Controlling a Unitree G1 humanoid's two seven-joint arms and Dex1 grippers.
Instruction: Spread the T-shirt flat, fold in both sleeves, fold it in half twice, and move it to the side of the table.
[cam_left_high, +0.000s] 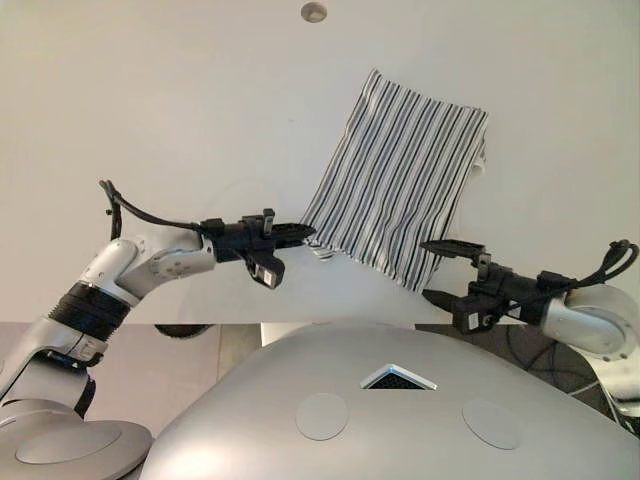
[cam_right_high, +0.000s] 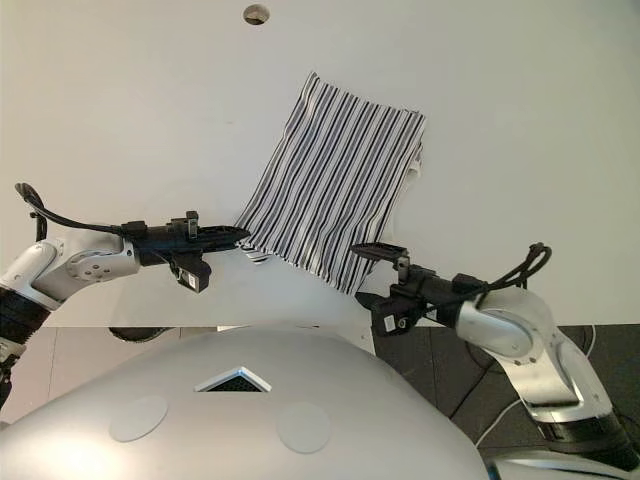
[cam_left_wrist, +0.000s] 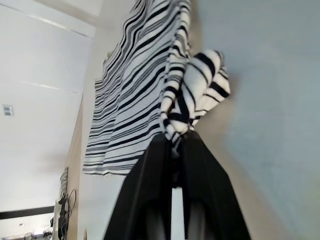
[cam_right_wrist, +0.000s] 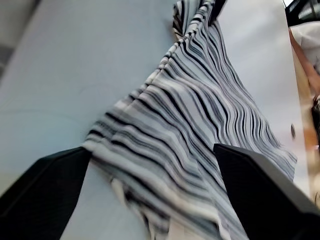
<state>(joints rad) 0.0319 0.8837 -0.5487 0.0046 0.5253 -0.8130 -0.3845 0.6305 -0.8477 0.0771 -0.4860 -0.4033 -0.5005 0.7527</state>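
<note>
Left wrist view shows our left gripper (cam_left_wrist: 173, 142) pressed together on one bunched corner of the single black-and-white striped fabric T-shirt (cam_left_wrist: 135, 90). The shirt lies folded into a rectangle on the white table (cam_left_high: 150, 100), just ahead of our two grippers. Our right gripper (cam_left_high: 440, 271) stands spread, with another shirt corner between its two fingers. One round grey disc (cam_left_high: 313, 12) sits well beyond.

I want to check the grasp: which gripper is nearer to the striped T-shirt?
Left. The left gripper is shut on the near left corner of the striped T-shirt. The right gripper is open, its fingers on either side of the near right corner.
</note>
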